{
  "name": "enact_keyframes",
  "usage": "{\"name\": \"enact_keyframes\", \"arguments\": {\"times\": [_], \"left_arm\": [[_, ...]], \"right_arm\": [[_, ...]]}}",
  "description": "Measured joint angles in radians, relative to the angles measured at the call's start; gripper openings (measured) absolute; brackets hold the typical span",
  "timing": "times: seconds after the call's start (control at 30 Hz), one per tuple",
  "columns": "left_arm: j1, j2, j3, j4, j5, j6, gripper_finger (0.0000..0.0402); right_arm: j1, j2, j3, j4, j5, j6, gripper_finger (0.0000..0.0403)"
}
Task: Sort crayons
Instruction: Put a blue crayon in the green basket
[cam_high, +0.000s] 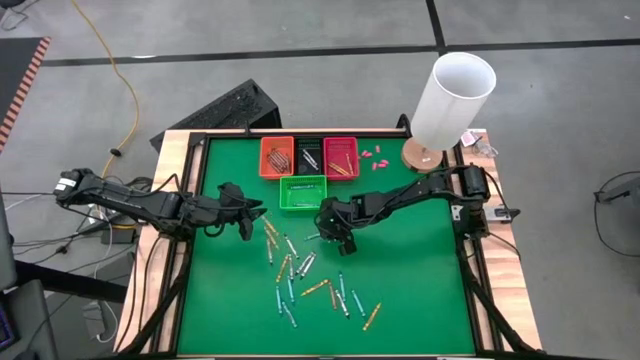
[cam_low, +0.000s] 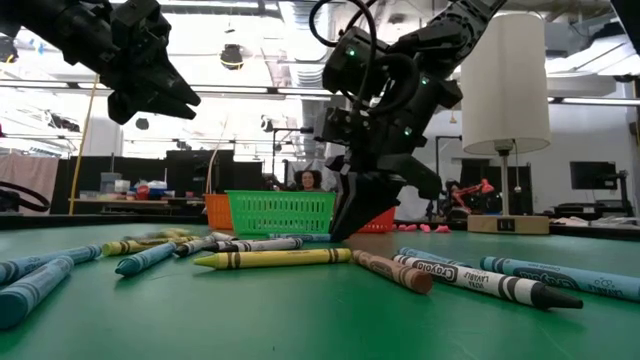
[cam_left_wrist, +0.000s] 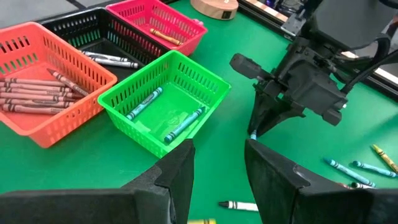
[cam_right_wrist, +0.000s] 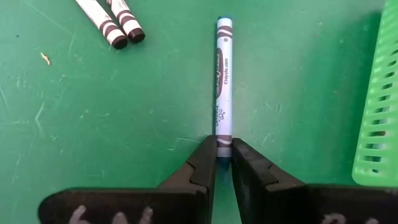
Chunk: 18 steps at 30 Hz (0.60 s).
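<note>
Two dark, matte black jointed arms with black cabling and small green indicator lights on the right arm's wrist housing.

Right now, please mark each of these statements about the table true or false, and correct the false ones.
1. The right gripper is shut on a blue crayon. True.
2. The green basket is empty. False: it holds blue crayons.
3. The left gripper holds a crayon. False: its fingers stand open with nothing between them.
4. The orange basket holds brownish crayons. True.
5. A white lamp stands at the table's edge. True.
</note>
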Motion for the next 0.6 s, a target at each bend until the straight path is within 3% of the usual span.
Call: {"name": "enact_keyframes", "arguments": {"times": [0.27, 0.6], "left_arm": [[0.000, 0.000, 0.000, 0.000, -0.001, 0.000, 0.0131], [0.000, 0.000, 0.000, -0.001, 0.000, -0.001, 0.0131]], "right_arm": [[0.000, 0.000, 0.000, -0.036, 0.002, 0.048, 0.0010], [0.004, -0.001, 0.029, -0.039, 0.002, 0.130, 0.0003]]}}
